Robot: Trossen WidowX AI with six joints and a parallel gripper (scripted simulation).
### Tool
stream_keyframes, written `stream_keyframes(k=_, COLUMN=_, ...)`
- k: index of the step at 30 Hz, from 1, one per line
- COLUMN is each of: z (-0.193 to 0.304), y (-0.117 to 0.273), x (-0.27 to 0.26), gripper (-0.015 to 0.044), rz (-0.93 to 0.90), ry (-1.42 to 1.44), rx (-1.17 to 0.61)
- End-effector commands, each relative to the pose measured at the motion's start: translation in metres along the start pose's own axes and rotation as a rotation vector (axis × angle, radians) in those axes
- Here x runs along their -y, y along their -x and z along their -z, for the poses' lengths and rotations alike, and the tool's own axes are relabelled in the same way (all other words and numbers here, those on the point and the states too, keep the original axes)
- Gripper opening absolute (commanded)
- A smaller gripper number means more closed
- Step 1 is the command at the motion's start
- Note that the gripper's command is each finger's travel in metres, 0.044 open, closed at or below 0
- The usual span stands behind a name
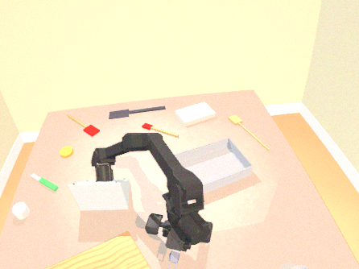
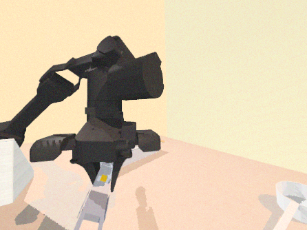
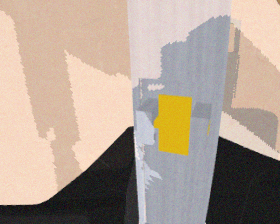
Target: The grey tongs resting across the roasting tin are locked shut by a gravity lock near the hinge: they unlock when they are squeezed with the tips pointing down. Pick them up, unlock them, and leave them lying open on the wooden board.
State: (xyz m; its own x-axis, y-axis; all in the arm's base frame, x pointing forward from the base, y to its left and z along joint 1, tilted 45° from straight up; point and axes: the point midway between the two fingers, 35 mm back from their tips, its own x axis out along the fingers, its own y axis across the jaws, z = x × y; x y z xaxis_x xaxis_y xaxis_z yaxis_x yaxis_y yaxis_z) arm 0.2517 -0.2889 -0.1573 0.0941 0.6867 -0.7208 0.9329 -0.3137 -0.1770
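End effector [image 1: 174, 250] [image 2: 103, 176] [image 3: 158, 133] pinched on tongs [image 1: 174, 258] [image 2: 96, 204] [image 3: 175, 65]; yellow patch [image 2: 103, 178] [image 3: 174, 125] hidden from top, visible in exterior.

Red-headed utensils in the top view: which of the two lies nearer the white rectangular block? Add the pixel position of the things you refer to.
The small-headed red utensil with a yellow stick handle [image 1: 162, 131]. The other, the larger-headed red utensil [image 1: 91, 130], lies farther left.

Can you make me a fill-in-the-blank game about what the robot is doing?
The gripper is holding the grey ____.
The patch on them, seen between the fingers, is coloured ____.
The spatula lying left of the white block is coloured ____.

Missing words: tongs; yellow; black.
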Motion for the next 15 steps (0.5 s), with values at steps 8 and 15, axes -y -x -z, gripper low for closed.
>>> stream_keyframes(k=8, z=-0.051, y=0.014, x=0.042, gripper=-0.015, rz=-0.026, ry=-0.169, rx=0.037)
stream_keyframes(k=15, z=-0.09, y=0.02, x=0.084, gripper=-0.015, rz=-0.038, ry=-0.313, rx=0.061)
